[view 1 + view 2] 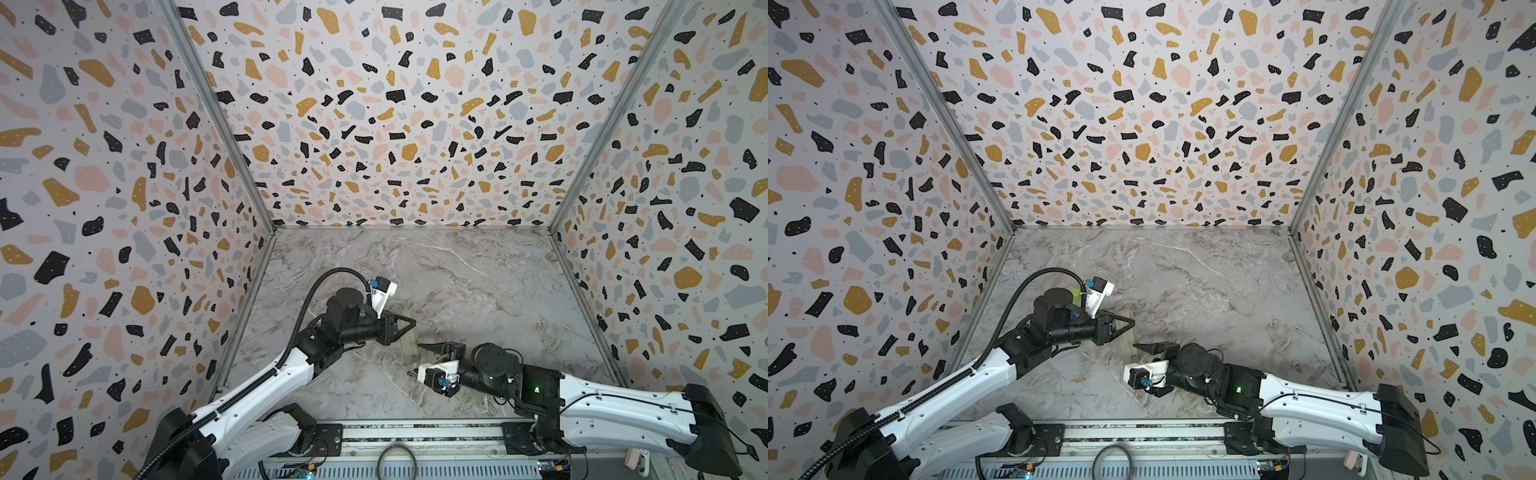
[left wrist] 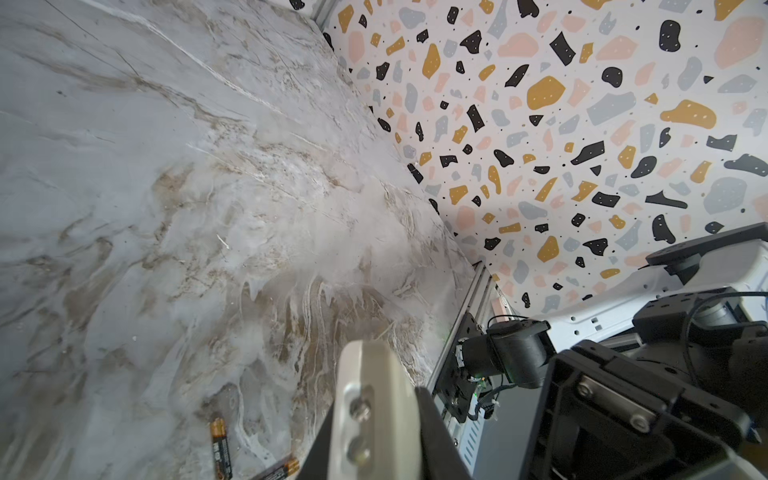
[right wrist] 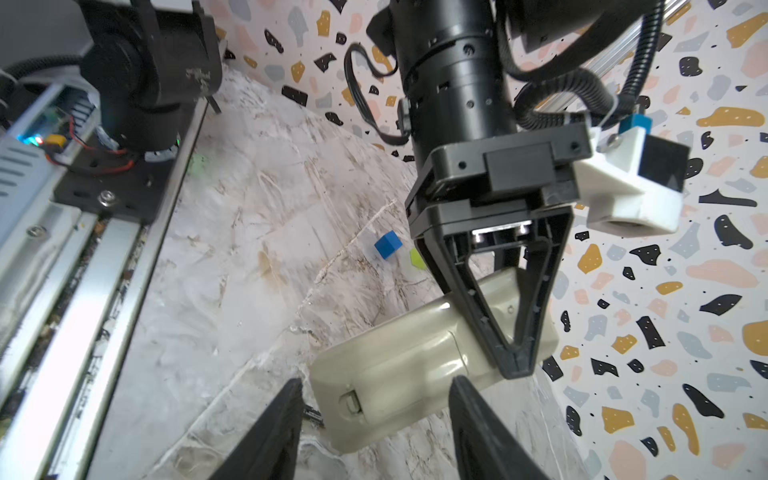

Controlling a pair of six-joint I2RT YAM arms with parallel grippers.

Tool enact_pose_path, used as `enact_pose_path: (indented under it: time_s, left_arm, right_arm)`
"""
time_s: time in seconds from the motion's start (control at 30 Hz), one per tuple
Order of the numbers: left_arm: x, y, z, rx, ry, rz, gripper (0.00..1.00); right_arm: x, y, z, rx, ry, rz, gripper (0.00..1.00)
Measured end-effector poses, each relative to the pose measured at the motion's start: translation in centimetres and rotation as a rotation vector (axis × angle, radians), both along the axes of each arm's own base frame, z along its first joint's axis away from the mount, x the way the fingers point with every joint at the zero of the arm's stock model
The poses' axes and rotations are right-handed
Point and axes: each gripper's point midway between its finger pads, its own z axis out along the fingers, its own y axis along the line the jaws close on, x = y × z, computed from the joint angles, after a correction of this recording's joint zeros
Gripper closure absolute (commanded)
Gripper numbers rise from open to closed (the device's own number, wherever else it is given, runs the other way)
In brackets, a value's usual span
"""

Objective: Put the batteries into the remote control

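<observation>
The remote control [image 3: 399, 353] is beige-white and held above the marble table with its plain back and a small latch toward the right wrist camera. My left gripper [image 3: 515, 365] is shut on one end of it; both show in both top views, gripper [image 1: 409, 326] and remote control [image 1: 409, 347]. My right gripper [image 3: 376, 380] is open, one finger on each side of the remote's latch end, and shows in a top view [image 1: 1142, 347]. Two batteries [image 2: 220, 449] [image 2: 282, 471], dark with gold ends, lie on the table in the left wrist view, beside the remote control [image 2: 374, 374].
A blue cube [image 3: 388, 245] and a green cube [image 3: 417, 257] sit on the table behind the left gripper. Patterned walls enclose the marble table [image 1: 478, 282] on three sides. A metal rail [image 1: 415, 432] with both arm bases runs along the front edge.
</observation>
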Motion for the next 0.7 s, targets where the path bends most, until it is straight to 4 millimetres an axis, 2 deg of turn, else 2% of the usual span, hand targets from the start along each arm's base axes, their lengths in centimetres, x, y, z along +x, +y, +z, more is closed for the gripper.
enact_pose_path:
  time_s: [0.3,0.7]
  left_arm:
    - [-1.8,-0.1,-1.5,-0.010,0.084,-0.067,1.00]
    - [-2.6,-0.4,-1.5,-0.028,0.131,-0.103,1.00]
  right_arm:
    - [0.7,0.1,0.3,-0.025,-0.100,-0.017,0.44]
    - [-0.4,0.8,-1.2,-0.079,-0.125,0.041,0.44]
